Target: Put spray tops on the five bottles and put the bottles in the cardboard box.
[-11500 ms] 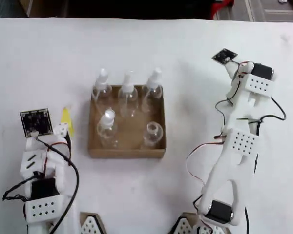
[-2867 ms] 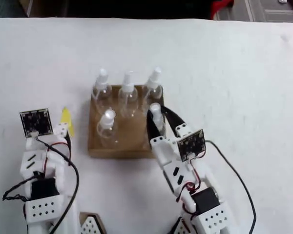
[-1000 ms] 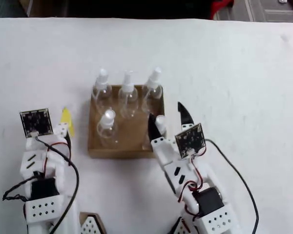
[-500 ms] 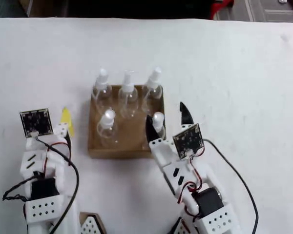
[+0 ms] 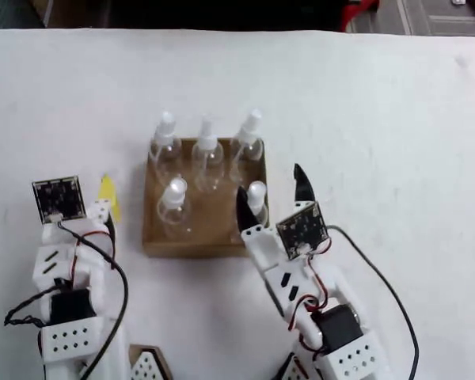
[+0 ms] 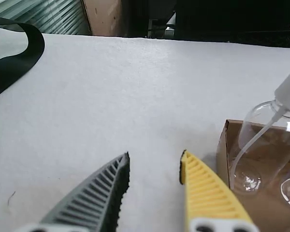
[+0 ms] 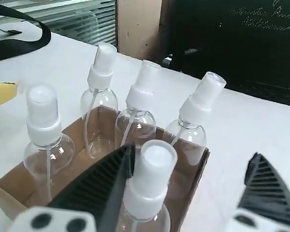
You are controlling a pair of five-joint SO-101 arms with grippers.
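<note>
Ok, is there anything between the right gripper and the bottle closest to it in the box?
Nothing visible. The right gripper is open, with one finger on each side of the spray top of that bottle, which stands in the near corner of the box.

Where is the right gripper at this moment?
In the high view, the right gripper is at the near right corner of the cardboard box, jaws open on either side of the front-right bottle.

Partly hidden:
Right gripper (image 5: 269, 183) covers box (image 5: 190, 247) near corner; front bottle (image 7: 148, 187) body cut off in right wrist view.
</note>
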